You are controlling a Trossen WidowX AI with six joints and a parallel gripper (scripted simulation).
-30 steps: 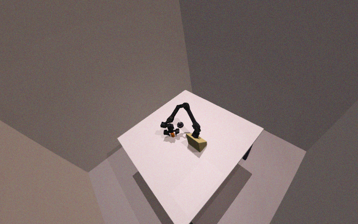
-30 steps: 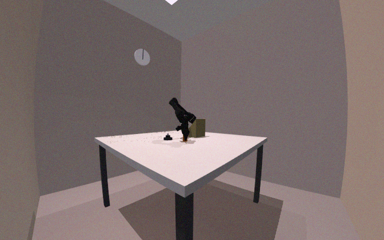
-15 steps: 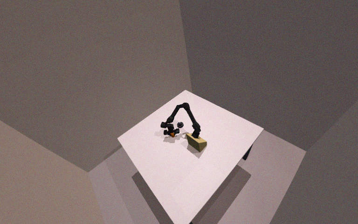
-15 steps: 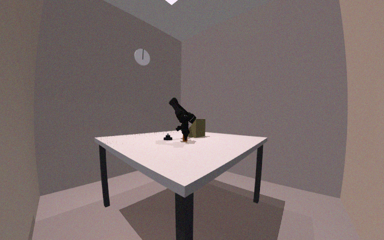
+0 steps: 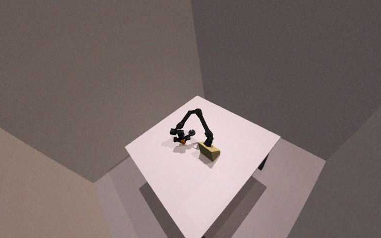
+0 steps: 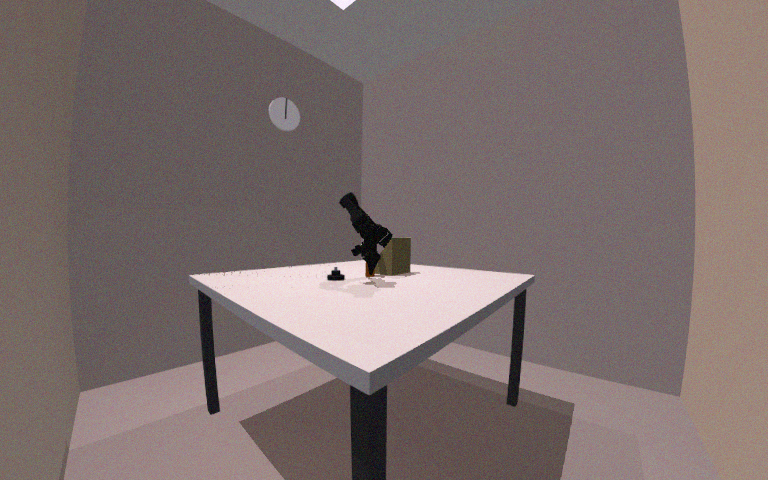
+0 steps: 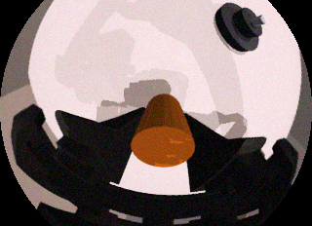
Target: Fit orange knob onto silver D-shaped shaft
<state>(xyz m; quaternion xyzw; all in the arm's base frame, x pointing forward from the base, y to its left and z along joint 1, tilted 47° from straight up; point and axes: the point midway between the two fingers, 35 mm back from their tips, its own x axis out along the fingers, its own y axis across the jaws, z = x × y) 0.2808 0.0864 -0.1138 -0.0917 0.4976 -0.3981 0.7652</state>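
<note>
My gripper (image 5: 182, 139) (image 6: 371, 269) (image 7: 164, 113) is shut on the orange knob (image 5: 183, 142) (image 6: 367, 271) (image 7: 163, 147), with a black finger on either side of it. The knob looks upright, and its lower end appears slightly above the table in the exterior view. Its underside and hole are hidden. The dark round pedestal (image 5: 191, 132) (image 6: 335, 276) (image 7: 235, 30) stands apart from the knob, at the upper right in the wrist view. Its small silver shaft (image 7: 261, 19) points up from the middle; the flat side cannot be made out.
The white table (image 5: 198, 188) (image 6: 370, 333) carries everything. The arm's yellowish base block (image 5: 209, 151) (image 6: 399, 255) stands beside the gripper area, to its right in the top view. Shadows of the arm fall around the knob and near the pedestal.
</note>
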